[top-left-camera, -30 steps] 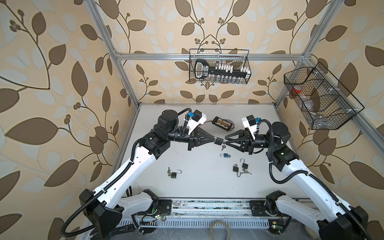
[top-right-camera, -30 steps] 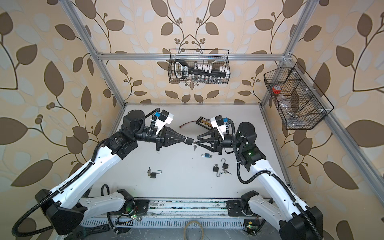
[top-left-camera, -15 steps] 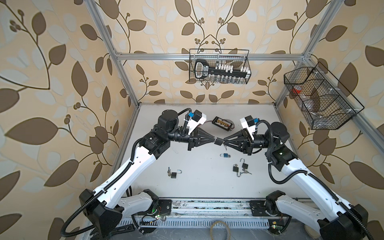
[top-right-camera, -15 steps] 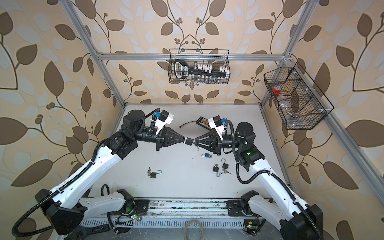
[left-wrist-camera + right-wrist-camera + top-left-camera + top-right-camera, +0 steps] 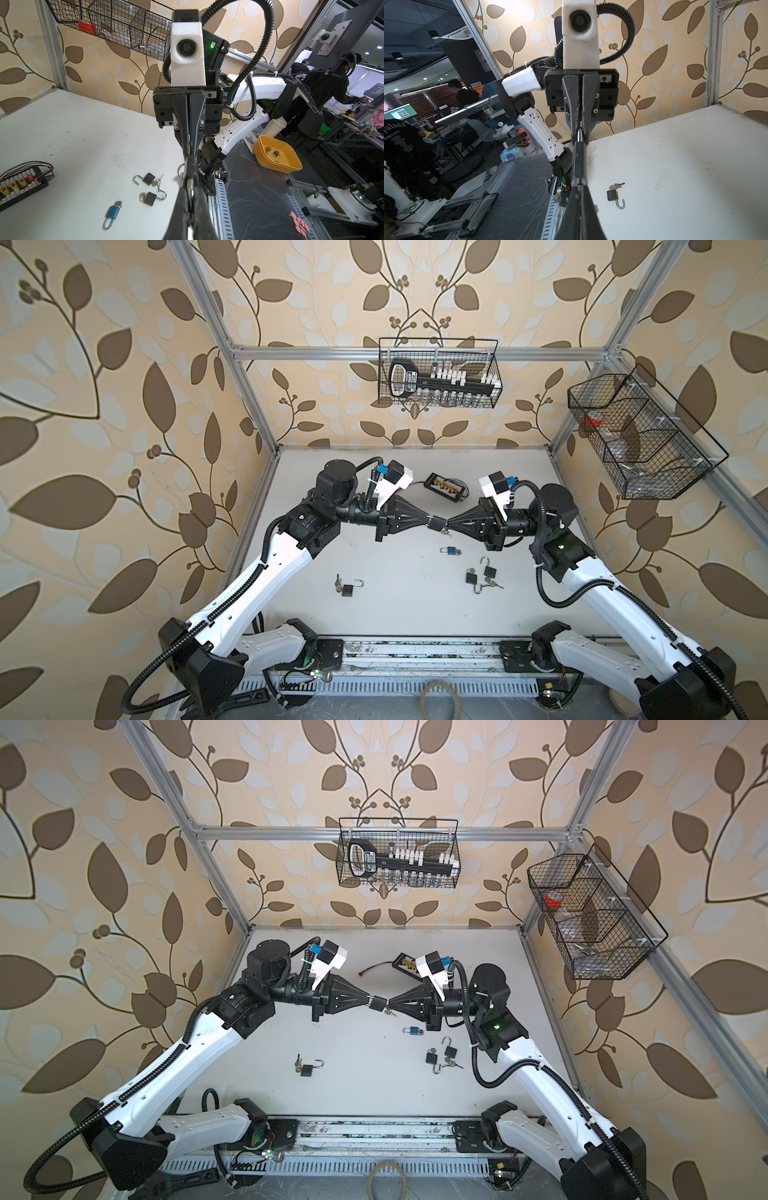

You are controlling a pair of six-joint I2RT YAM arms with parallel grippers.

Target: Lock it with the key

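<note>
In both top views the two arms meet tip to tip above the middle of the white tabletop (image 5: 395, 614). The left gripper (image 5: 430, 521) is closed on a small black padlock (image 5: 436, 524), which is held in the air between the two grippers, not touching the table. The right gripper (image 5: 449, 526) is also fully closed, with its tips pressed together at the other end of the padlock, on the small silver key (image 5: 445, 532). The gripped part is hidden; only a ring with a second key shows, hanging under the tips.

On the table, nearer the front, lies a blue padlock (image 5: 450, 550). Near it are two open black padlocks (image 5: 471, 577), just beside each other. A third open black padlock (image 5: 347, 590) lies well apart to the left. A black connector board (image 5: 444, 488) lies near the back wall.

In the left wrist view the fingers (image 5: 180, 207) of the left gripper pinch the silver shackle. The black body of the padlock (image 5: 190, 164) points toward the right gripper (image 5: 189, 152), and the key ring (image 5: 180, 167) sticks out beside it. The blue padlock (image 5: 112, 212) rests on the table.

In the right wrist view the right gripper (image 5: 578, 184) shows no gap between its fingers. The padlock (image 5: 579, 162) is seen edge-on, and the left gripper (image 5: 579, 131) holds its far end.
</note>
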